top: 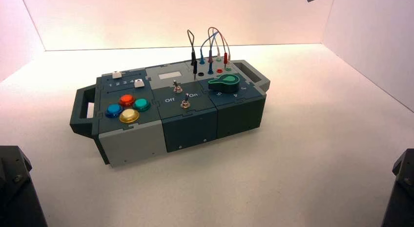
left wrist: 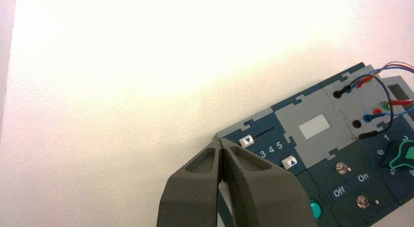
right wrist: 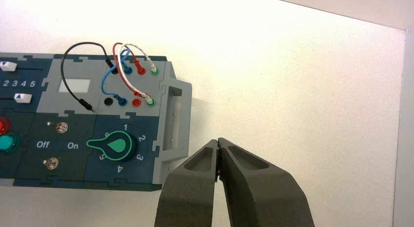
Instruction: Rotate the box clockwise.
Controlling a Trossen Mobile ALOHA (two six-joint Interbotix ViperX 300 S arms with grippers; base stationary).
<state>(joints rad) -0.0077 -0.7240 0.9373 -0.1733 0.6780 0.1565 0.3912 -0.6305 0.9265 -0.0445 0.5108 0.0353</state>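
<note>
The box (top: pixel 171 105) lies mid-table, its long axis skewed so the right end sits farther back. At its left end are red, blue, green and yellow round buttons (top: pixel 128 108). Two toggle switches (top: pixel 185 103) stand in the middle, with a green knob (top: pixel 223 82) and plugged-in wires (top: pixel 210 46) at the right. My left gripper (left wrist: pixel 222 143) is shut and empty; in the left wrist view its tips line up with the box (left wrist: pixel 317 139) corner by the white sliders (left wrist: pixel 290 162). My right gripper (right wrist: pixel 217 140), shut and empty, hovers over bare table just off the grey end handle (right wrist: pixel 173 119).
A dark handle (top: pixel 83 110) juts from the box's left end and a grey one (top: pixel 254 75) from its right end. My left arm (top: pixel 14 188) and right arm (top: pixel 403 188) sit at the near corners. White walls close in the table at the back and both sides.
</note>
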